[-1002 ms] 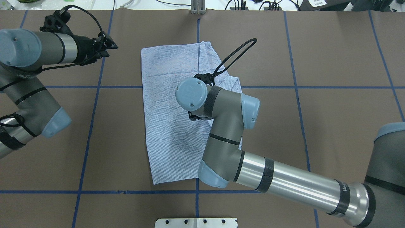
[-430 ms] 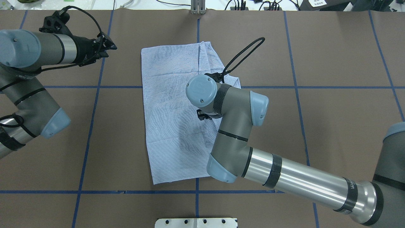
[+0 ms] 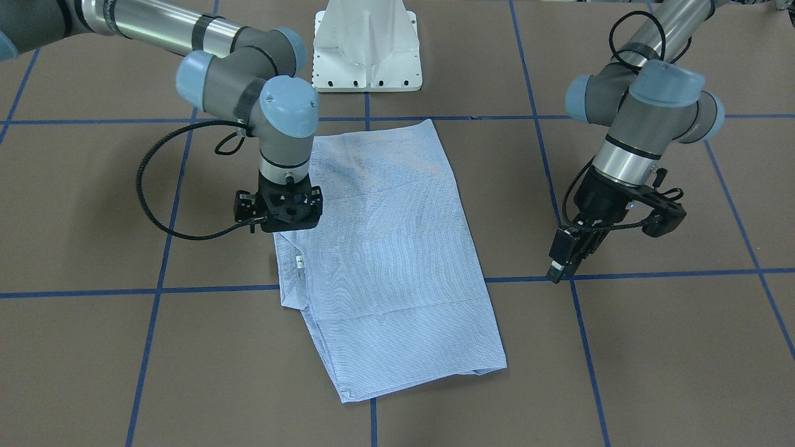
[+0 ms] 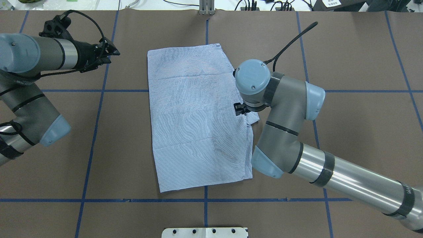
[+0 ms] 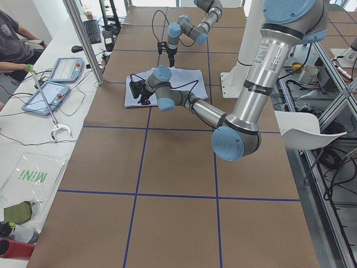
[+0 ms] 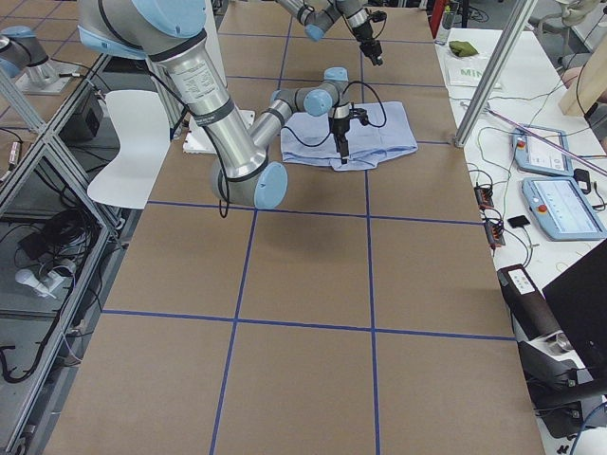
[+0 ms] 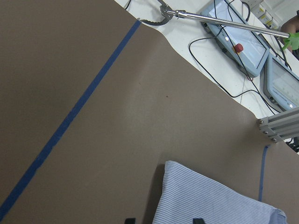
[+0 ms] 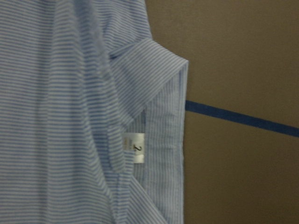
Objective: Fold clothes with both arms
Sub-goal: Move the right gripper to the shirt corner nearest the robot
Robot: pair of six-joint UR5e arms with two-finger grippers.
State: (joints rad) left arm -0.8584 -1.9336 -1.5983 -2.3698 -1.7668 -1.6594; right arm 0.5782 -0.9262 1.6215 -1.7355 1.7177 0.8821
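Light-blue, fine-striped and already narrowed to a long panel: seems between folds, with the shirt (image 4: 195, 125) flat on the tabletop (image 4: 347, 49) straight out from the white pedestal base (image 3: 366, 37); next probably calls for gripping both corners farthest from the base and carrying them back toward it. Hangs the right pincer (image 3: 279, 216) straight down from a vertical wrist, just to the base's right, over the collar edge, fingers hidden, so cannot tell whether open or closed. Holds the left pincer (image 3: 561, 264) tilted downward well out to the base's left, off the cloth, fingers spread and empty.
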